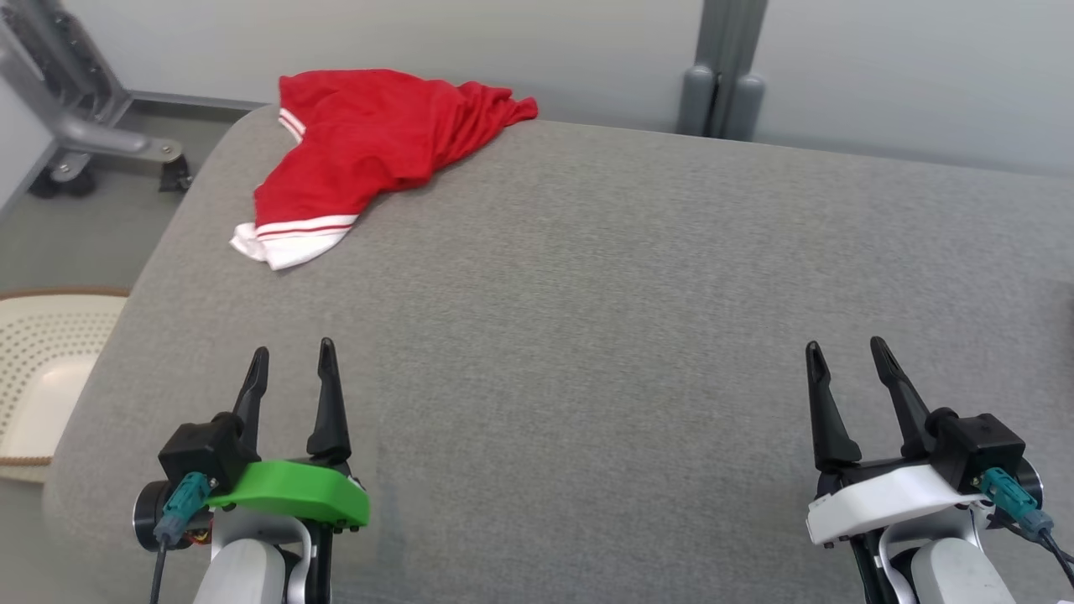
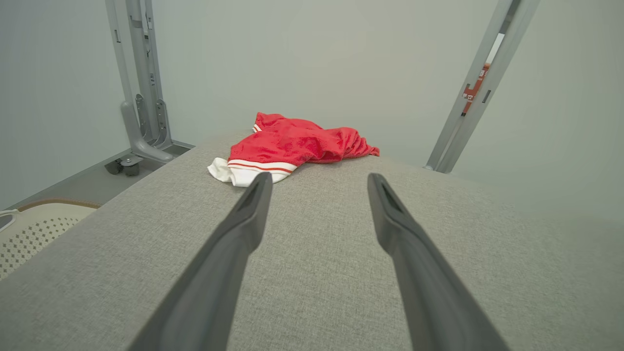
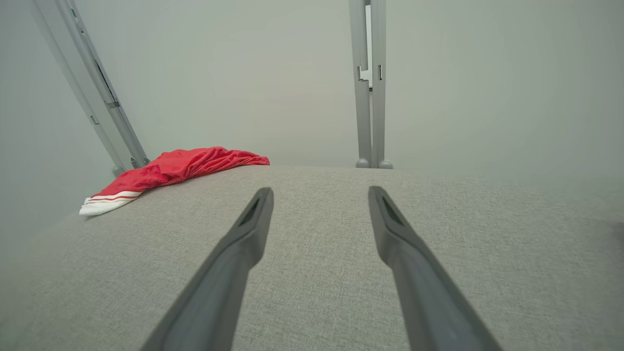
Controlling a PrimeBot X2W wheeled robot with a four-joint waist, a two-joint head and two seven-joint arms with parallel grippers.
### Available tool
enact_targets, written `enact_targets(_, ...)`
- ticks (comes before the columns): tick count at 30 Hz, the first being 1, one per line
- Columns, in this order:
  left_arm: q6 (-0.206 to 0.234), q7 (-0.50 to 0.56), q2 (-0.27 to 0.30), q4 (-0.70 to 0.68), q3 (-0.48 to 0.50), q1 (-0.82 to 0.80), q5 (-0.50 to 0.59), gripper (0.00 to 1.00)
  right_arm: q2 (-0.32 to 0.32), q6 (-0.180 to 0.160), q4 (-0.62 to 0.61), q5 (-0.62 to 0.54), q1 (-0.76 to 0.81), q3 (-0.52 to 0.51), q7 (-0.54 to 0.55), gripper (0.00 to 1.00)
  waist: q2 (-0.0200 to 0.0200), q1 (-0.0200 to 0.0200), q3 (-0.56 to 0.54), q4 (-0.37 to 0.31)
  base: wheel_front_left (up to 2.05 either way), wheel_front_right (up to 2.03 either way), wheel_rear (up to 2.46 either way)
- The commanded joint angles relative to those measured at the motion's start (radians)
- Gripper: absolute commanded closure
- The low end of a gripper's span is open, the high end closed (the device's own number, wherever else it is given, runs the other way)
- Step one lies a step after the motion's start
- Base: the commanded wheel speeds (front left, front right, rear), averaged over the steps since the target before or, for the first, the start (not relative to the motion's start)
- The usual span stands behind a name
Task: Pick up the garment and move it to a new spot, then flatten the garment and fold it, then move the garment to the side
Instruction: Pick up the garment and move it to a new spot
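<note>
Crumpled red garment with white trim lies at the far-left corner of the grey fabric worktop; left gripper and right gripper hover over the worktop's near part, jaws open and empty.

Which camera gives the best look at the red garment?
The head view: it looks down on the red garment, showing its crumpled outline and white striped hem. The left wrist view shows it foreshortened; the right wrist view, flatter still, off to one side.
</note>
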Motion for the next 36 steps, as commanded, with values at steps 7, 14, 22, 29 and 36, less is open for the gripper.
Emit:
enact_targets(7, 0.004, -0.003, 0.004, -0.006, 0.032, 0.040, 0.005, 0.00, -0.003, -0.001, -0.014, -0.016, -0.012, 0.014, 0.013, 0.00, 0.0000, 0.0001, 0.024, 0.233, 0.00, 0.00, 0.00)
enact_targets(14, -0.002, -0.003, -0.001, -0.018, 0.046, 0.054, 0.002, 0.00, -0.003, -0.001, -0.028, -0.031, -0.027, 0.017, 0.028, 0.00, 0.0000, 0.0001, 0.049, 0.282, 0.00, 0.00, 0.00)
enact_targets(22, -0.021, -0.001, 0.042, -0.020, 0.054, -0.049, 0.019, 0.00, -0.003, -0.001, -0.092, -0.087, -0.080, 0.017, 0.066, 0.00, 0.0000, 0.0001, 0.138, 0.238, 0.00, 0.00, 0.00)
enact_targets(29, -0.043, 0.088, 0.163, 0.005, 0.070, -0.323, 0.044, 0.00, -0.005, -0.001, -0.189, -0.157, -0.152, 0.010, 0.124, 0.00, 0.0000, 0.0001, 0.286, 0.151, 0.00, 0.00, 0.00)
enact_targets(36, -0.071, 0.250, 0.293, 0.149, 0.070, -0.638, 0.061, 0.00, -0.033, -0.001, -0.290, -0.188, -0.203, 0.019, 0.172, 0.00, 0.0000, 0.0001, 0.429, 0.037, 0.00, 0.00, 0.00)
